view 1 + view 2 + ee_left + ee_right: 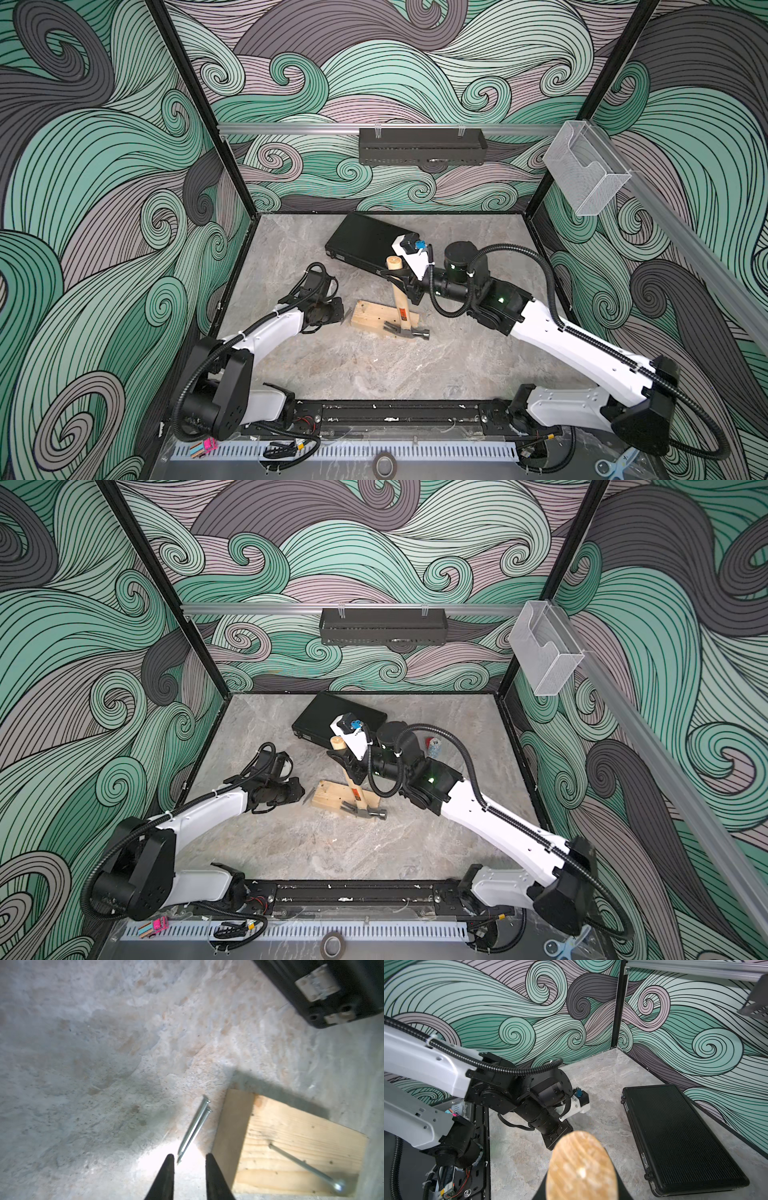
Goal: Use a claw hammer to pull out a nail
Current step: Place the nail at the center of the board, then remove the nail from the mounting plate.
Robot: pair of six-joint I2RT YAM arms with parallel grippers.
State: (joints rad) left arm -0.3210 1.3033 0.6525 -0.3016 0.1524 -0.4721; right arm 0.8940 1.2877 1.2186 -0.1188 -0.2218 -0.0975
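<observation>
1. The hammer [401, 304] stood steeply tilted at mid-worktop, butt end up and steel head down at the near edge of the block [374, 319]. Whether the head lay on the wood or on the worktop [374, 370] could not be told.
2. The right gripper [397, 278] was clamped on the handle near its upper end. In the right wrist view the blurred butt [581, 1167] sat between the dark fingers.
3. An orange-and-black label [402, 314] wrapped the handle just above the head, its writing too small to read.
4. The left gripper [189, 1156] hung low beside the block's left end, fingers a little apart and holding nothing.
5. Two loose nails [195, 1128] lay side by side on the worktop, their points just ahead of the gap between those fingers – near the block, not touching it.
6. One nail [301, 1162] stuck out of the block's top face, head clear of the wood.
7. A black ribbed case [675, 1136] lay flat behind the hammer; no brand showed on it.
8. Behind the right arm, a small red-topped thing [432, 746] carried a white disc reading "10" – the only legible writing.
</observation>
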